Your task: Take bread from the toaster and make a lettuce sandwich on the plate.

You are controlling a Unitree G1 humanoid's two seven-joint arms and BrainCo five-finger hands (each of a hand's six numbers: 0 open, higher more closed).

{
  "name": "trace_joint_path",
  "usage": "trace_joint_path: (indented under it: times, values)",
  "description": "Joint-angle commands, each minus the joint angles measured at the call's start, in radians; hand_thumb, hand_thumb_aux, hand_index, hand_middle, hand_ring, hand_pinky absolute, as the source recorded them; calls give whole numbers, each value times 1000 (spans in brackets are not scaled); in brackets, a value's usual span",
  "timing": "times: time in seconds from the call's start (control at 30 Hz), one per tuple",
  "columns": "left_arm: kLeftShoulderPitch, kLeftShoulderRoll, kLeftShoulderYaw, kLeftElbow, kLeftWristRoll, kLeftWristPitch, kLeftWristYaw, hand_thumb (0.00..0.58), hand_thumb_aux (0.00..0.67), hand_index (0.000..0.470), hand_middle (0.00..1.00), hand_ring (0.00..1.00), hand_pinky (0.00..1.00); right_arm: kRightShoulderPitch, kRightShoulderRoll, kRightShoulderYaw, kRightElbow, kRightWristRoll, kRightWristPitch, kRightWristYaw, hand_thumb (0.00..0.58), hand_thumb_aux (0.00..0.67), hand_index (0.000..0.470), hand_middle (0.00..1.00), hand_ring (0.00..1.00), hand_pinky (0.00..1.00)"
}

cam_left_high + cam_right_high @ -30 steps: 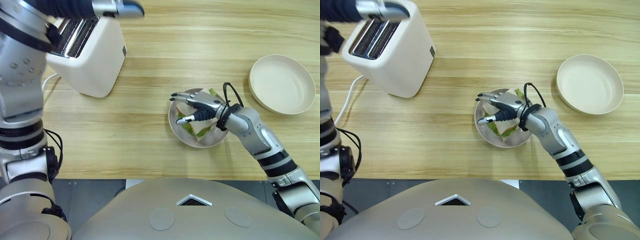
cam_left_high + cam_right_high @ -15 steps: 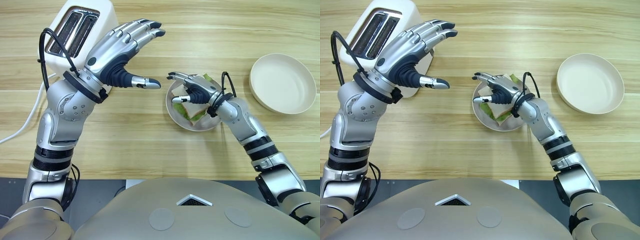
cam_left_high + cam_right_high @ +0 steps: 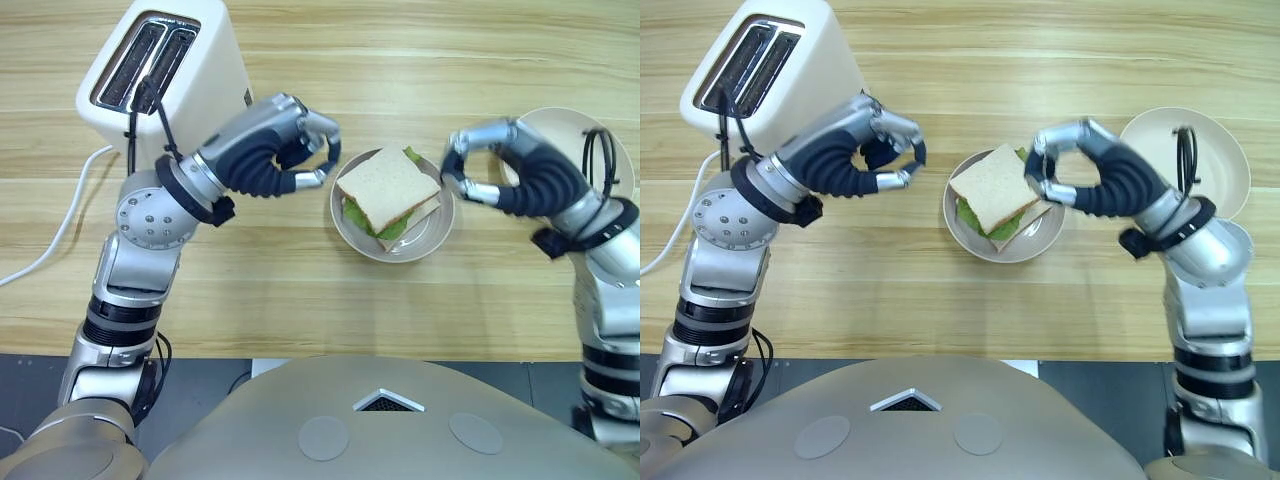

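While curled and gripping nothing, sit either side of the lettuce sandwich (image 3: 386,188) on the plate (image 3: 424,238): left hand (image 3: 285,160) just left, right hand (image 3: 505,175) just right, the right one nearer.

The left arm (image 3: 135,260) is rising from the lower left, bending at the elbow and sending its forearm rightward and slightly up. The left hand (image 3: 290,150) is hovering empty, its fingers (image 3: 318,128) curling in so that the tips are nearly meeting the thumb in a loose ring. The right arm (image 3: 605,300) is standing up along the right edge, its forearm angling leftward. The right hand (image 3: 490,165) is mirroring the other: empty, fingers (image 3: 478,135) curling round toward the thumb. Both hands are facing each other, well apart.
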Motion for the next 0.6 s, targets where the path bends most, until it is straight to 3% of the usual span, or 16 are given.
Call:
trace_joint_path:
  times: [0.03,0.23,0.4,0.6]
  values:
    - [49,41,-206,-33,-98,133,-222,580,670,470,1000,1000,1000,287,-234,-7,44,-13,35,320,580,670,470,1000,1000,1000]
    - [44,52,-457,93,98,142,-364,580,670,470,1000,1000,1000,284,-314,155,170,-218,49,418,580,670,470,1000,1000,1000]
    - [14,18,-562,225,222,116,-392,580,670,470,1000,1000,1000,111,-235,317,267,-402,75,373,580,670,470,1000,1000,1000]
    - [-90,-85,-593,465,373,37,-271,580,670,470,1000,1000,1000,-126,-92,428,411,-564,62,240,580,670,470,1000,1000,1000]
